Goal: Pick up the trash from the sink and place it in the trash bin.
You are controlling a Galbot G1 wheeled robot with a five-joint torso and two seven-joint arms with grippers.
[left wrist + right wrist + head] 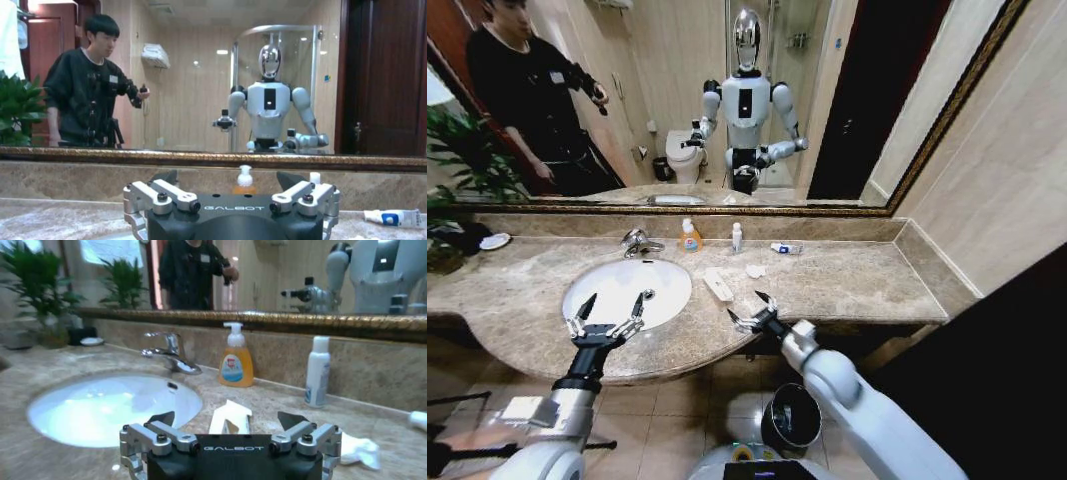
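The right claw (752, 310) hangs released, its jaws spread wide, low over the front edge of the table (867, 280), just right of the sink (627, 290). The left claw (609, 318) is released too and hovers over the front rim of the sink. The main risk I see is a poor grip on the packet (718, 284): it lies flat on the marble, so the fingertips may slide over it or push it away, perhaps into the sink, if the claw comes down too steep. A second risk is knocking the soap bottle (690, 237) or the small white bottle (737, 236) if the arm reaches too far toward the mirror. The packet lies just beyond the right claw, between it and the soap bottle, almost straight ahead in the right wrist view. The scrap (755, 270) lies near, a little to the right, and a tube (786, 248) farther back. The bin (791, 416) stands on the floor under the table, beside the right arm.
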